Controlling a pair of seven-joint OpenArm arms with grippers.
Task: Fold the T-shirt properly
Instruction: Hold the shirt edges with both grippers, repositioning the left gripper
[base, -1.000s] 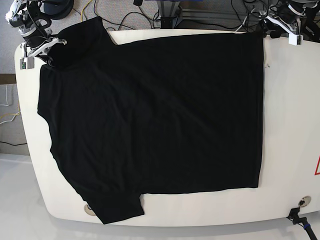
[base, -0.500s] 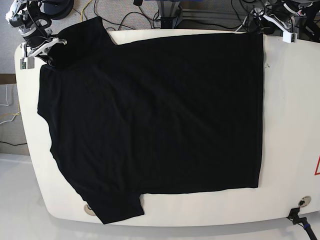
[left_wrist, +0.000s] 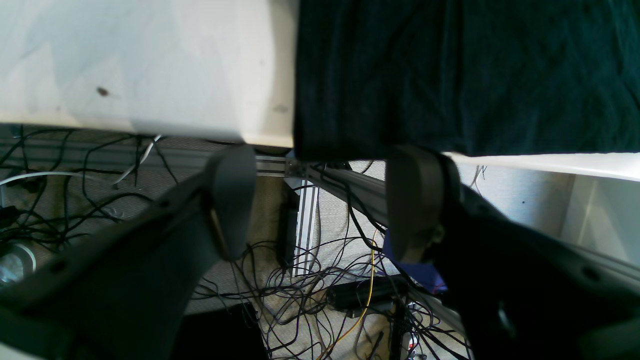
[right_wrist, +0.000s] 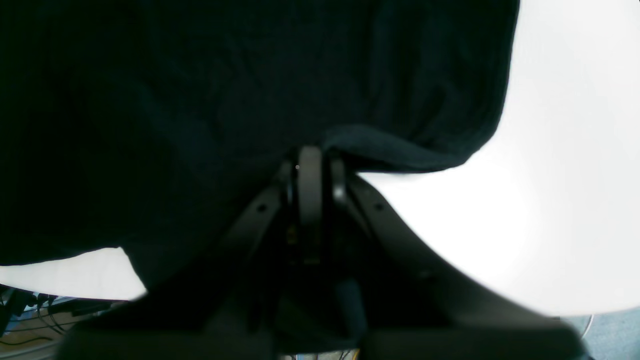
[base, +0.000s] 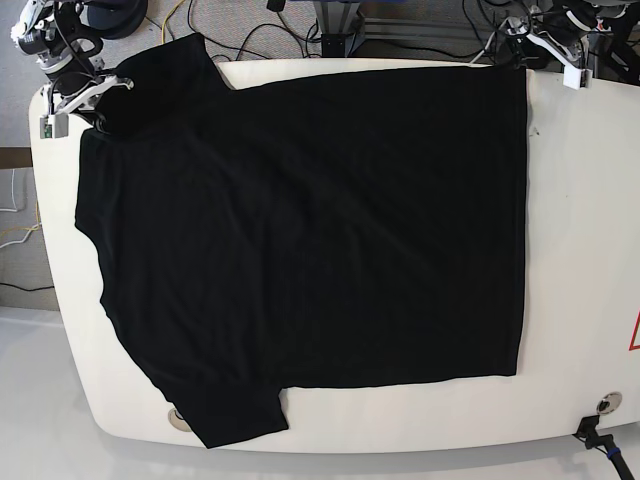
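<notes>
The T-shirt (base: 310, 240) is spread flat and black side up over most of the white table (base: 580, 250); its straight hem is laid along the right side in the base view, one sleeve is stretched toward the near edge at lower left, and the other sleeve reaches past the far edge at upper left; no print is seen on the upward face. The right gripper (right_wrist: 310, 172) is found at the far left corner in the base view, its fingers pressed together and pinching a raised fold of the shirt's edge near the upper sleeve; the left gripper (left_wrist: 320, 195) is held off the table's far right corner, beside the hem corner, its fingers (left_wrist: 232, 197) spread wide with nothing between them; below it, tangled cables (left_wrist: 310, 300) are seen on the floor.
</notes>
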